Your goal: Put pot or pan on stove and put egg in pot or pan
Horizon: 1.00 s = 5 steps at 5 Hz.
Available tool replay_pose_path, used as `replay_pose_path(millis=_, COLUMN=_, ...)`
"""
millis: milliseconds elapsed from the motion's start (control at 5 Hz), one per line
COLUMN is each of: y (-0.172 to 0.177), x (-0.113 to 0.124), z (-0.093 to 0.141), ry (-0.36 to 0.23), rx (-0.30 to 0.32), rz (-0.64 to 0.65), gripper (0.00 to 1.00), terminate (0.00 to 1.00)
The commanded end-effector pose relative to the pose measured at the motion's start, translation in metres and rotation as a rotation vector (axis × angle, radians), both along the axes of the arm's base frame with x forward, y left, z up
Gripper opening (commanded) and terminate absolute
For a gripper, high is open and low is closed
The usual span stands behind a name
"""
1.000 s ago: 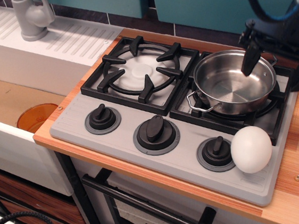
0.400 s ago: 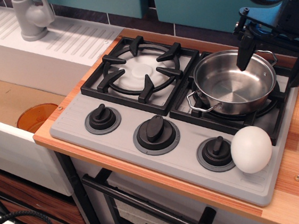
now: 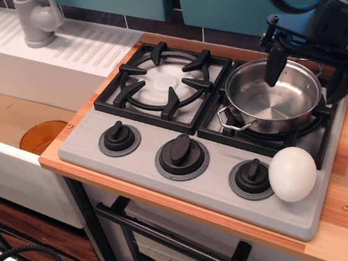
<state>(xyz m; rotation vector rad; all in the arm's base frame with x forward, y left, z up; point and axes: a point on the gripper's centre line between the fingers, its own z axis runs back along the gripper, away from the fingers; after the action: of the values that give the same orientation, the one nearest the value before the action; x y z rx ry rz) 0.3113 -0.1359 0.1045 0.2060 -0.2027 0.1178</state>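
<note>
A: On the right-hand burner of the stove (image 3: 132, 148): the pot (image 3: 274, 95), shiny stainless steel, round, shallow, thin wire loop handles. Nothing inside it.

B: Egg?

A: The egg (image 3: 292, 173), smooth matte white, rests on the grey front panel, just beside the rightmost black knob (image 3: 252, 176).

B: Any readable writing?

A: None legible.

B: Gripper?

A: The gripper (image 3: 308, 73) hangs over the pot, black fingers (image 3: 275, 65) spread wide, gripping nothing.

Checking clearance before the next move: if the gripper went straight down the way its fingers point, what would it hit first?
Probably the pot, at its rim or inside; the gripper hangs open above it, though depth is unclear.
</note>
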Motion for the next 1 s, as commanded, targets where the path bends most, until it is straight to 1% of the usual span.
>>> replay_pose_path(millis=0, y=-0.015, x=-0.016, z=0.016, ry=-0.108, rx=-0.008, rz=0.033, gripper=1.00, terminate=0.00)
replay_pose_path(millis=200, y=-0.015, x=-0.023, z=0.006, ry=-0.126, rx=0.008, rz=0.034, gripper=1.00, terminate=0.00)
replay_pose_path(millis=400, y=-0.015, x=-0.031, z=-0.006, ry=-0.140, rx=0.009, rz=0.040, gripper=1.00, terminate=0.00)
replay_pose_path(millis=800, y=-0.015, x=-0.043, z=-0.018, ry=-0.154, rx=0.006, rz=0.050, gripper=1.00, terminate=0.00)
